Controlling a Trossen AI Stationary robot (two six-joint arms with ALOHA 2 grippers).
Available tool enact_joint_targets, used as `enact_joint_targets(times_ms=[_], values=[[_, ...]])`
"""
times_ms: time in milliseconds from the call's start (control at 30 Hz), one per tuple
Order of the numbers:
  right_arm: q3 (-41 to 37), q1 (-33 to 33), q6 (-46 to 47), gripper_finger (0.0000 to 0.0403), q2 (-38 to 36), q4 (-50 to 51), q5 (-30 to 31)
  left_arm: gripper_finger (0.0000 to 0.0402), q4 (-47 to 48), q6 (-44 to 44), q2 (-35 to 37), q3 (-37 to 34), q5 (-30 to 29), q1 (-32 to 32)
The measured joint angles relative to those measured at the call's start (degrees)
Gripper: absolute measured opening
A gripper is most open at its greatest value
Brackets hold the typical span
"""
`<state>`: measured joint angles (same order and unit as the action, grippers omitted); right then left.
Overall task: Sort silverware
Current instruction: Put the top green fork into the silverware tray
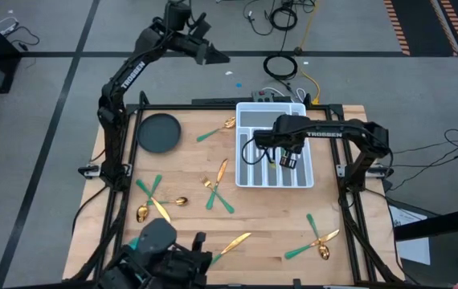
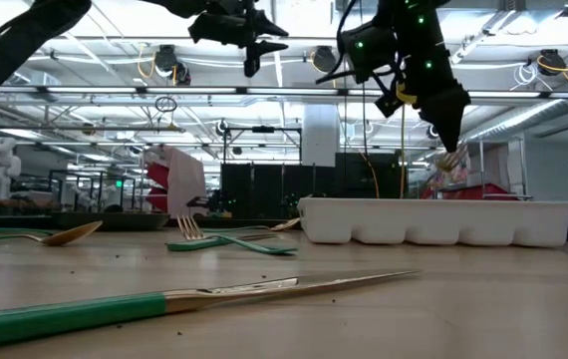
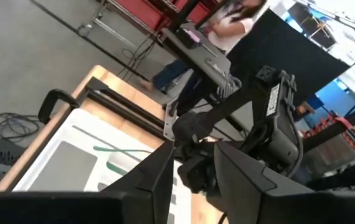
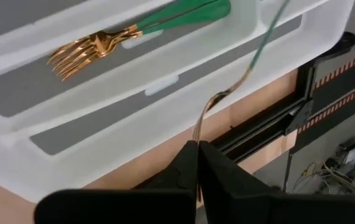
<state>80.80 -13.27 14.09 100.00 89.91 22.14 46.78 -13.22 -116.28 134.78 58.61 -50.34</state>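
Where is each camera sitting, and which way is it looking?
High view: above the table, looking straight down; both arms show, the right end effector over the white tray.
Low view: at tabletop height, looking level across; a knife lies close, arms come in from above.
Left wrist view: raised on the left arm, looking past its fingers down at the right arm.
Right wrist view: just above the tray, its end effector pinching a fork.
Shared: all four views show the tray.

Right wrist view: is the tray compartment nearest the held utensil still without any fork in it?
No: a gold fork with a green handle already lies in the white tray, beside the utensil the right gripper holds.
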Motion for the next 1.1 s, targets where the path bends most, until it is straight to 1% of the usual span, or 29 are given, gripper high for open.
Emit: enact_joint_targets(times_ms=[133,333,500,600,700,833,933,1100], values=[[-3.37,-0.6,0.07,0.0,1.39,-0.01,-1.67,0.0123,0.07,-1.44,0.48,0.0,0.04,-0.2],[-7.66,0.46,1.29,0.0,1.91,0.06,-1.53,0.0123,0.01,-1.41,0.8,0.04,0.9,-0.2],[-7.88,1.86,1.97,0.0,1.89,0.11,-1.97,0.0123,-1.24,-1.05,0.78,0.04,0.91,-0.2],[-7.88,2.65,2.46,0.0,1.9,0.08,-3.19,0.0123,-2.34,-1.31,0.78,0.04,0.9,-0.28],[-7.88,3.48,3.47,0.0,1.89,0.11,-5.76,0.0123,-3.1,-1.46,0.78,0.04,0.92,-0.5],[-7.85,5.71,4.45,0.0,1.89,0.13,-6.51,0.0123,-3.12,-1.44,0.78,0.04,0.86,-0.79],[-7.85,6.99,5.29,0.0,1.89,0.09,-8.76,0.0123,-3.25,-1.44,0.78,0.04,-0.06,-0.79],[-7.85,9.05,6.38,0.0,1.89,0.12,-10.43,0.0123,-4.53,-2.08,0.78,0.04,-0.39,-0.79]])
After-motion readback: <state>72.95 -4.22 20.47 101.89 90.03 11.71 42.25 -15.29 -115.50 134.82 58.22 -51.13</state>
